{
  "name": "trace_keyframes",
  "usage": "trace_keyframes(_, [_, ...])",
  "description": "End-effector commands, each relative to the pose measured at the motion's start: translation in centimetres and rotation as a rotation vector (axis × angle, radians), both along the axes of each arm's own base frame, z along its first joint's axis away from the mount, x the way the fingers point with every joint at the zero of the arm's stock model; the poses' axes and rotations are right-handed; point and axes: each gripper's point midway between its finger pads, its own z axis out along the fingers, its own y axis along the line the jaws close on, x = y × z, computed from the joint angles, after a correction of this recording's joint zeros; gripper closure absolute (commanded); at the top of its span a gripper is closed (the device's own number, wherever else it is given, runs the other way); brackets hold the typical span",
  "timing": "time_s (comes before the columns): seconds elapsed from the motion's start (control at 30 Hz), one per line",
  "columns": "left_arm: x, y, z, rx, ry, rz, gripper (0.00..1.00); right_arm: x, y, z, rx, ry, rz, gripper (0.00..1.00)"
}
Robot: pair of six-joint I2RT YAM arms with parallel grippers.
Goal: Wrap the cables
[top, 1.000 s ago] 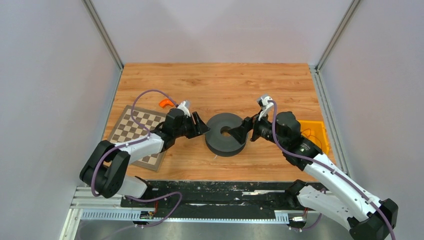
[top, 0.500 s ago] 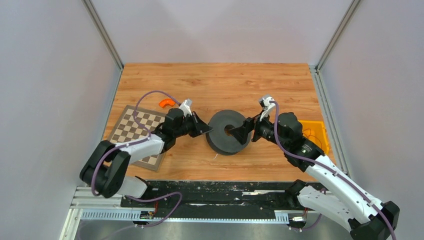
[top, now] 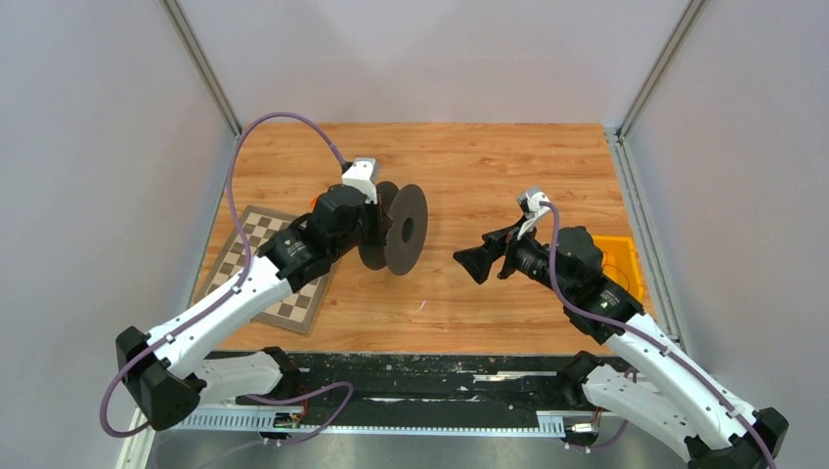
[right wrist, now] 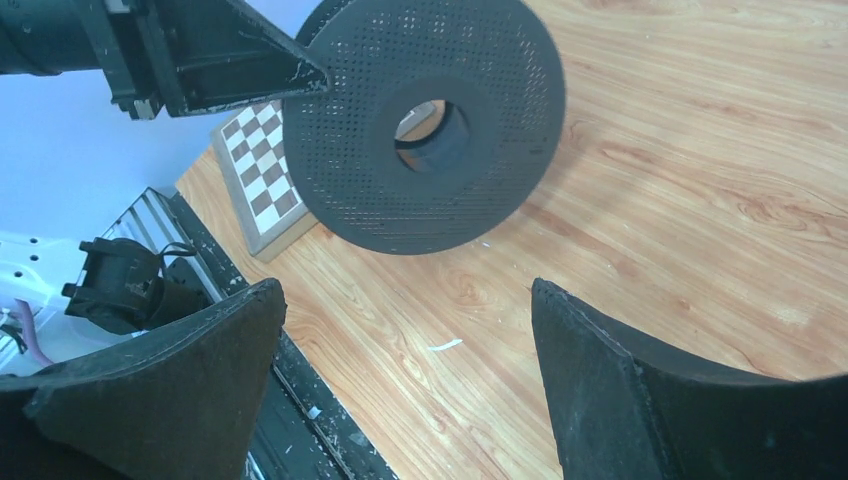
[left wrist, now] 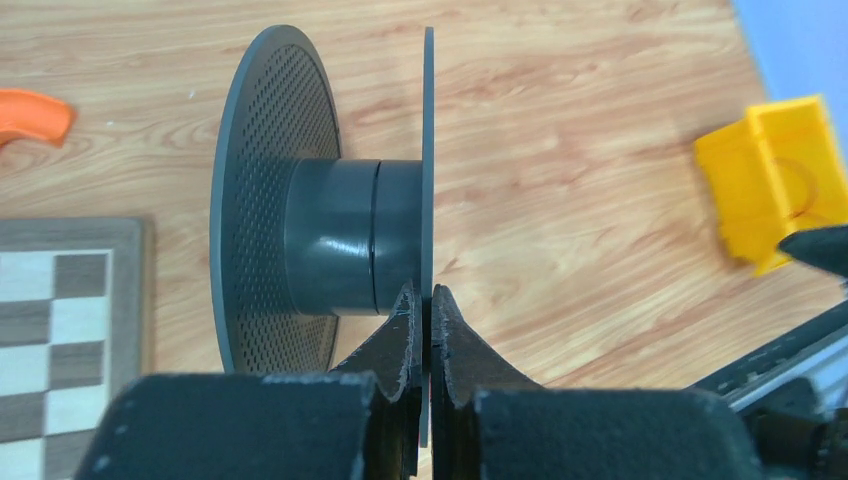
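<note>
A black spool [top: 396, 228] hangs on edge above the table, pinched by one thin flange [left wrist: 428, 150] in my shut left gripper [left wrist: 425, 300]. In the left wrist view its grey hub [left wrist: 340, 240] is bare, with no wire on it. In the right wrist view the spool's perforated face [right wrist: 340, 150] and the left gripper [right wrist: 300, 72] are ahead of me. My right gripper [top: 471, 262] stands open and empty to the spool's right, apart from it, over bare wood [right wrist: 407, 290]. A thin curl of the cables [left wrist: 795, 195] shows faintly in the yellow box [left wrist: 765, 170].
A chessboard [top: 256, 256] lies under the left arm. The yellow box [top: 624, 256] sits at the right edge behind the right arm. An orange piece [left wrist: 35, 115] lies beyond the board. A black rail [top: 420, 376] runs along the near edge.
My left gripper shut on the spool's flange, then lifted the spool off the table, turned it on edge and carried it left and back. My right gripper stayed about where it was, still open.
</note>
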Motion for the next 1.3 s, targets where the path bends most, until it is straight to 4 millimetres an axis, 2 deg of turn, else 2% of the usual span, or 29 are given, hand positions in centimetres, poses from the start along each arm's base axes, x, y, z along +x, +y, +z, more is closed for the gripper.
trace_keyframes(0.0, [0.3, 2.3, -1.8, 0.252, -0.005, 0.036, 1.00, 0.5, -0.2, -0.6, -0.014, 0.008, -0.025, 0.09])
trace_keyframes(0.13, [0.5, 2.1, -3.1, 0.354, 0.003, 0.038, 1.00, 0.3, -0.3, -0.6, -0.016, 0.003, -0.019, 0.08])
trace_keyframes(0.3, [0.5, 1.1, -4.7, 0.363, 0.029, 0.010, 0.99, 0.2, -0.7, -1.3, -0.022, 0.008, -0.035, 0.08])
trace_keyframes(0.4, [0.3, 0.8, -4.8, 0.351, 0.035, 0.000, 0.88, 0.2, -0.8, -1.4, -0.022, 0.010, -0.040, 0.08])
trace_keyframes(0.53, [0.1, 0.7, -3.2, 0.306, 0.018, -0.002, 0.69, 0.3, -0.7, -1.4, -0.023, 0.013, -0.035, 0.08])
trace_keyframes(0.6, [-0.1, 0.7, -1.8, 0.273, -0.004, -0.002, 0.60, 0.3, -0.5, -1.1, -0.020, 0.013, -0.031, 0.08])
trace_keyframes(0.7, [-0.4, 1.1, 0.3, 0.238, -0.041, 0.005, 0.42, 0.7, -0.4, -1.1, -0.012, 0.036, -0.047, 0.07])
trace_keyframes(0.8, [-0.6, 1.6, 2.2, 0.233, -0.063, 0.008, 0.38, 1.6, -0.6, -1.7, 0.001, 0.100, -0.114, 0.07])
trace_keyframes(0.87, [-0.8, 2.4, 3.2, 0.249, -0.058, 0.021, 0.35, 2.4, -1.3, -2.7, 0.000, 0.165, -0.199, 0.06])
trace_keyframes(0.9, [-1.3, 3.1, 3.1, 0.275, -0.036, 0.022, 0.33, 2.9, -2.0, -3.1, -0.006, 0.196, -0.260, 0.06])
trace_keyframes(0.93, [-1.4, 3.5, 4.2, 0.268, -0.043, 0.029, 0.31, 3.5, -2.8, -3.5, -0.014, 0.226, -0.331, 0.05])
trace_keyframes(0.97, [-2.1, 4.2, 4.1, 0.287, -0.022, 0.024, 0.30, 3.9, -3.7, -3.8, -0.023, 0.256, -0.398, 0.05])
trace_keyframes(1.0, [-2.2, 4.6, 4.7, 0.284, -0.026, 0.028, 0.29, 4.3, -4.6, -4.0, -0.035, 0.284, -0.457, 0.08])
trace_keyframes(1.1, [-3.4, 6.2, 5.0, 0.276, -0.014, 0.024, 0.28, 5.2, -7.2, -4.0, -0.038, 0.348, -0.619, 0.17])
trace_keyframes(1.2, [-3.7, 8.1, 3.5, 0.274, 0.009, 0.057, 0.30, 5.7, -10.1, -4.7, -0.034, 0.416, -0.766, 0.21])
trace_keyframes(1.27, [-3.7, 8.9, 2.0, 0.268, 0.044, 0.056, 0.33, 6.0, -13.0, -5.8, -0.039, 0.463, -0.888, 0.21])
